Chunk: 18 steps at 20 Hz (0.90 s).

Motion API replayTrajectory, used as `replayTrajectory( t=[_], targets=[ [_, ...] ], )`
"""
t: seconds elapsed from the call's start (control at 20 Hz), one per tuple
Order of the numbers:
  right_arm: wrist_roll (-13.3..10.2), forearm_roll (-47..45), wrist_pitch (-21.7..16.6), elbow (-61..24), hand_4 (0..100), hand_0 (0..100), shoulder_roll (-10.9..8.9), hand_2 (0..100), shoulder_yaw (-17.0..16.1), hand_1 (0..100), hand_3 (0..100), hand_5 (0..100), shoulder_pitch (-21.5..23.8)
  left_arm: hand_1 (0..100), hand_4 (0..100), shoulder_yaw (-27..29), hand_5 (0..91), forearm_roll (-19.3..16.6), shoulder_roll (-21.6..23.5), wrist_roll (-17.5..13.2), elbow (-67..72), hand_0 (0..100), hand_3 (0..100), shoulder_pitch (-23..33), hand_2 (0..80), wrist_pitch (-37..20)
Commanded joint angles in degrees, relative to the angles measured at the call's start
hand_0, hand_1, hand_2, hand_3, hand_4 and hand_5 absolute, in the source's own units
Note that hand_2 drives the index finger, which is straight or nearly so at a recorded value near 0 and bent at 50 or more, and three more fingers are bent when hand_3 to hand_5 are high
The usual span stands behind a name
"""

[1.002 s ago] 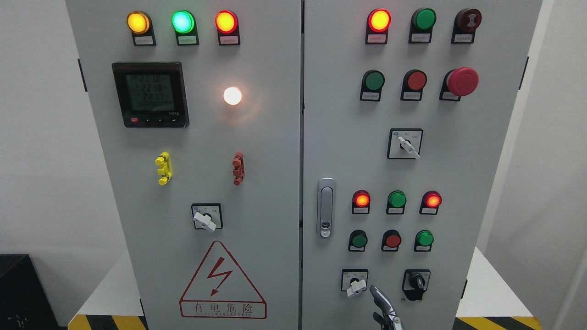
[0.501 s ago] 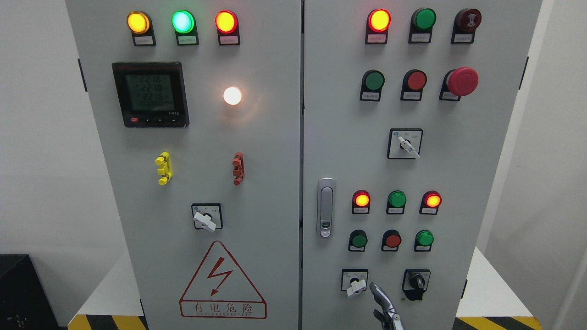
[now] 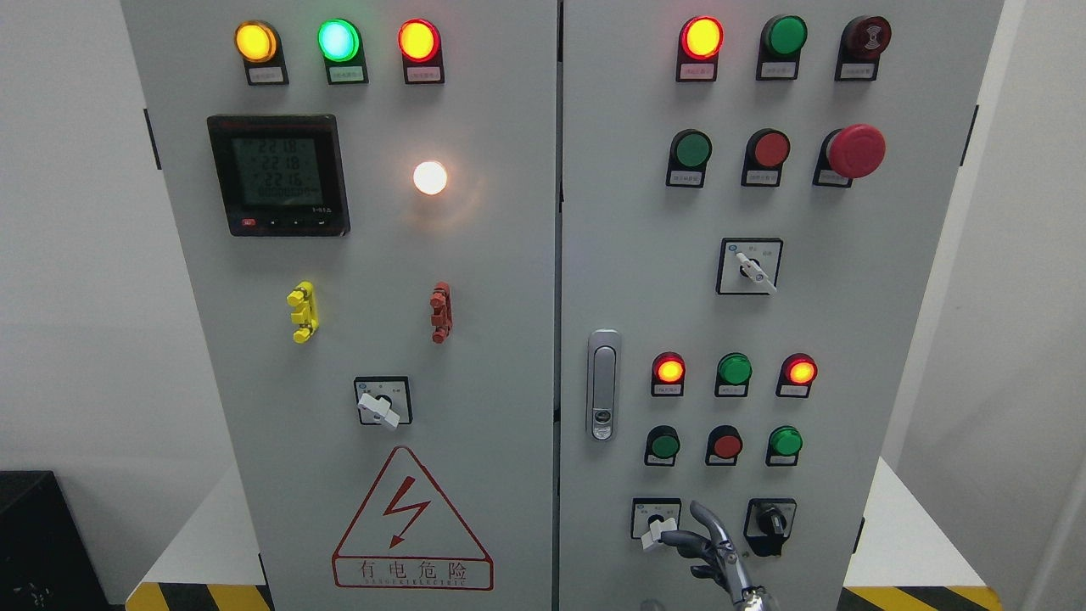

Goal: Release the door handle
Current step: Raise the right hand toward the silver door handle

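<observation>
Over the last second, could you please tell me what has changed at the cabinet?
The right hand has risen at the bottom edge, its fingers spread beside the white selector switch; it holds nothing. The door handle, lamps and doors are unchanged.

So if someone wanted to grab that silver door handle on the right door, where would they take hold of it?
Probably by the long upright bar of the door handle, above the keyhole at its lower end. It sits vertically near the right door's left edge, with clear panel around it, so fingers would likely come straight from the front. The right hand is well below it now.
</observation>
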Motion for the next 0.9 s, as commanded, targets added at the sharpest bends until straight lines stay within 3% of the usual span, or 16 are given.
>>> replayTrajectory(
  t=[0.0, 0.35, 0.5, 0.85],
  targets=[
    [-0.97, 11.72, -0.15, 5.08, 91, 37, 0.08, 0, -0.28, 37, 98, 95, -4.50, 0, 1, -1.23, 0.0, 0.00, 0.00, 0.03, -1.14, 0, 9, 0.00, 2.4, 0.02],
    [-1.41, 27.20, -0.06, 8.95, 100, 33, 0.17, 0, 0.07, 39, 100, 97, -7.32, 0, 1, -1.23, 0.0, 0.00, 0.00, 0.03, -1.14, 0, 9, 0.00, 2.3, 0.02],
    [-2.73, 31.51, 0.11, 11.24, 100, 31, 0.26, 0, -0.11, 39, 100, 98, -9.86, 0, 1, -1.23, 0.0, 0.00, 0.00, 0.03, -1.14, 0, 9, 0.00, 2.3, 0.02],
    [-2.73, 39.60, 0.20, 14.75, 100, 31, 0.17, 0, -0.28, 37, 100, 98, -12.15, 0, 1, -1.23, 0.0, 0.00, 0.00, 0.03, -1.14, 0, 9, 0.00, 2.3, 0.02]
  ],
)
